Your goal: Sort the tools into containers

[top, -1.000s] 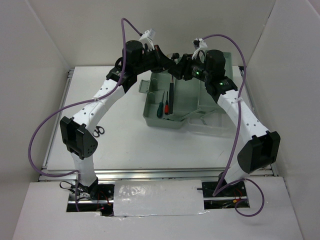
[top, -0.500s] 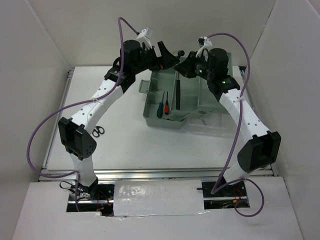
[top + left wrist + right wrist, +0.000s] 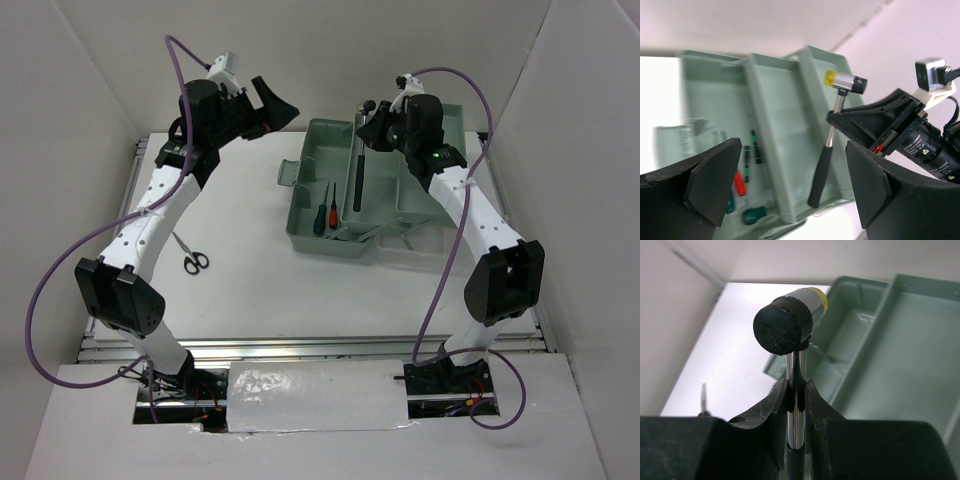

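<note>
The right gripper (image 3: 372, 128) was pinching the hammer (image 3: 358, 185) by its bare metal shaft, just under the head, with the fingers pressed in from both sides. The hammer hung handle-down over the middle of the toolbox (image 3: 325, 150), and from the left wrist view its black grip reached down into the long middle tray. Whether the end already rested on the tray floor cannot be told. The left gripper (image 3: 272, 103) hovered spread wide and empty, up and to the left of the toolbox.

The step in hand looked like stowing the hammer. The next move would call for lowering it until it lay flat along the tray, then spreading the right fingers. The screwdrivers (image 3: 322, 212) already lay in the left tray. The scissors (image 3: 194, 262) lay out on the table (image 3: 250, 290), well to the left, and probably fell to the left arm.
</note>
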`<state>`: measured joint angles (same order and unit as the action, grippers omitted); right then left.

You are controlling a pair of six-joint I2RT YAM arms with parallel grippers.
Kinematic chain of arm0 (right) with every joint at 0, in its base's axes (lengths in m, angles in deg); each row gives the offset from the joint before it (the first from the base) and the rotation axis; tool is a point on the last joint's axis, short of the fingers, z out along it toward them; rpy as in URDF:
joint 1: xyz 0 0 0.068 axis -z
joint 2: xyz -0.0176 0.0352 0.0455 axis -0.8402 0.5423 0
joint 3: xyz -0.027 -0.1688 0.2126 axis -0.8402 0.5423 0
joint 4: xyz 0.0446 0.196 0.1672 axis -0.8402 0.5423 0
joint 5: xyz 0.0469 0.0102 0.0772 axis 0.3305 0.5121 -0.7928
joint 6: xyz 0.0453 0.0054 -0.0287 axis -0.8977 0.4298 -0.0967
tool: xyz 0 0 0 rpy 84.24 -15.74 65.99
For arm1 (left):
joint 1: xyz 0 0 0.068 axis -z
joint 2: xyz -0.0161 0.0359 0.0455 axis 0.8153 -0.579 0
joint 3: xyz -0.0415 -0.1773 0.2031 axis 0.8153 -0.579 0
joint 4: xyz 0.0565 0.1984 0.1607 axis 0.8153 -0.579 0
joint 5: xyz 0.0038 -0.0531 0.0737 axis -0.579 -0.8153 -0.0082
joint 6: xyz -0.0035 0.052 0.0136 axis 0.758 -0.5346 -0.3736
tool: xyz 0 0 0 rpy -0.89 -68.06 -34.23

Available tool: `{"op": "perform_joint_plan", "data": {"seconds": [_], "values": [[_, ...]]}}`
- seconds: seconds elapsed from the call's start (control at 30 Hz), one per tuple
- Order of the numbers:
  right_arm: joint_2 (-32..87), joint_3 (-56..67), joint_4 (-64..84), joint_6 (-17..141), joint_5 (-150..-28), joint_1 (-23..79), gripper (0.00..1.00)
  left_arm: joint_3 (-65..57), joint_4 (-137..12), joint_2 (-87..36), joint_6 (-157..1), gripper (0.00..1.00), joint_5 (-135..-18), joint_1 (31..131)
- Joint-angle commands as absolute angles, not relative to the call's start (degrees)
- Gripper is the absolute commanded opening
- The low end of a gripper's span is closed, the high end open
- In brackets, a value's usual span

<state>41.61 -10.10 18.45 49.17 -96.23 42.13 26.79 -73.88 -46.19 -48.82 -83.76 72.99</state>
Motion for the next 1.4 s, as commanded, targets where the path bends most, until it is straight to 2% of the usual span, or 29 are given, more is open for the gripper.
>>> {"op": "perform_joint_plan", "data": {"seconds": [0.0,0.17,0.43,0.57,0.67,0.87,0.97,1.0,1.1,1.17,1.37], "values": [[42.76,-14.02,17.25,48.83,-87.4,41.43,0.0,22.27,-72.84,-41.91,-49.94,0.99,-84.05,69.49],[45.75,-16.4,19.18,51.02,-76.14,39.5,0.0,15.5,-71.96,-37.24,-49.06,0.99,-84.84,66.49],[53.81,-23.94,25.32,58.49,-59.82,35.28,0.0,12.67,-73.71,-35.22,-48.79,0.99,-84.85,63.94],[59.54,-35.35,35.61,60.17,-57.41,34.92,0.0,11.71,-75.13,-34.52,-48.88,0.99,-84.15,63.41],[61.48,-38.27,40.18,61.31,-55.31,35.27,0.0,9.51,-74.78,-33.03,-49.06,0.99,-83.79,63.15],[60.35,-34.69,41.16,61.93,-52.31,35.89,0.0,6.87,-75.39,-31.26,-49.32,0.99,-83.44,62.0],[59.55,-33.11,40.55,62.02,-51.78,35.63,0.32,6.43,-75.57,-30.91,-49.5,0.99,-83.53,61.56],[59.81,-33.01,40.55,62.02,-51.52,35.63,0.51,6.25,-75.48,-30.91,-49.41,0.99,-83.79,61.39],[60.43,-33.45,40.55,62.02,-51.34,35.28,0.67,5.81,-76.09,-30.82,-49.15,0.99,-83.44,61.04],[60.61,-33.36,40.55,61.67,-51.17,35.36,0.75,5.81,-76.71,-30.47,-49.32,0.99,-82.92,60.86],[58.6,-37.84,41.68,60.43,-56.6,35.8,0.72,4.85,-79.78,-27.75,-51.34,0.99,-80.2,56.65]]}}
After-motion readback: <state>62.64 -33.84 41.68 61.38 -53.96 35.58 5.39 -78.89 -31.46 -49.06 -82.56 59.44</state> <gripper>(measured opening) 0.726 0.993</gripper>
